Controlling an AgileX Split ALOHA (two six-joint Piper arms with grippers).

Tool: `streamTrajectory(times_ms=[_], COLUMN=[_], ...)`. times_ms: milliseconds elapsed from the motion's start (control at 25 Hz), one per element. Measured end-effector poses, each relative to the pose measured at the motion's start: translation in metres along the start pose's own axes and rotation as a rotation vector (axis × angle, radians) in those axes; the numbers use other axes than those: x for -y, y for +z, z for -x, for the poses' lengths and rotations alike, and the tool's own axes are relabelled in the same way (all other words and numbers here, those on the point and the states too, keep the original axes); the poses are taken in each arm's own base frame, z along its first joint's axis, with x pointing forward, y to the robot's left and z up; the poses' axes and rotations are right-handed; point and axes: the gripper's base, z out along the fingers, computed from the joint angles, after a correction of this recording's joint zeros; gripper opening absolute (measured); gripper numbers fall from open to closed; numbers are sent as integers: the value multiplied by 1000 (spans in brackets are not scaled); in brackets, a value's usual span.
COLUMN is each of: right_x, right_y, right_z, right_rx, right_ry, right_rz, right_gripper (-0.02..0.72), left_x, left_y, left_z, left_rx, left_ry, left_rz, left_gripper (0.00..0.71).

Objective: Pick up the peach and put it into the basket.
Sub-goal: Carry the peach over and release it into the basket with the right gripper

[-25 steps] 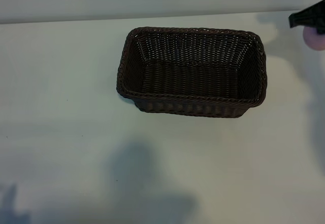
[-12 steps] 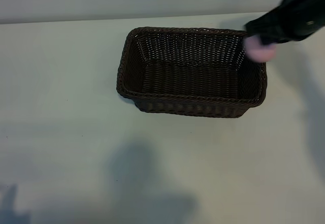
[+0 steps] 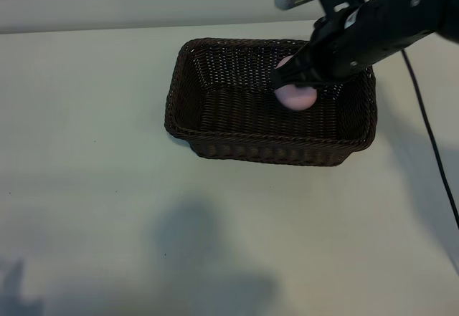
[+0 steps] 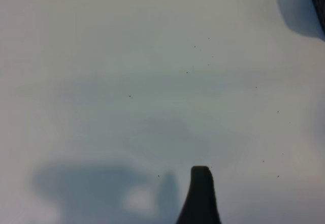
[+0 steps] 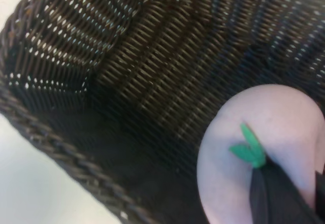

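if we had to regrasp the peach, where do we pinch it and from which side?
Across its round middle, from above. The peach is smooth and round with no handle, so a pinch on opposite sides of the widest part looks safest. It sits over the basket, whose deep walls block a side approach. The right pincer holds it by a thin pinch now, shut on it beside the green leaf mark.

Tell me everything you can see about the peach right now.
The peach is a small, round, pale-pink toy fruit with a smooth matte surface and a small green leaf mark. It is clamped in the right gripper, whose dark jaws close on it near the leaf. It hangs over the right part of the dark woven basket. It does not touch the basket floor.
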Motion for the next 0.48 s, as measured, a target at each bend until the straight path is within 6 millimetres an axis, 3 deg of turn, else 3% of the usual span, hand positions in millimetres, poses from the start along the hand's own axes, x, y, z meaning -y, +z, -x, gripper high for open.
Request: streamTrajectory(times_ms=[200,280,360,480], right_x=[8,10,12,13], right_y=[37,49,60,64], right_z=[-8,-13,-18,-20], right_rx=[-50,-85,-115,-127], right_ry=[7,1,0,-16], right_rz=[-18,-23,-25,-25], right_gripper=[65,124,230,458], left_x=[0,0,0,0], left_y=[0,0,0,0], left_z=[0,0,0,0], left_rx=[0,0,0,0], left_ry=[0,0,0,1], left_rz=[0,0,0,-2], left_gripper=[596,596,595,595])
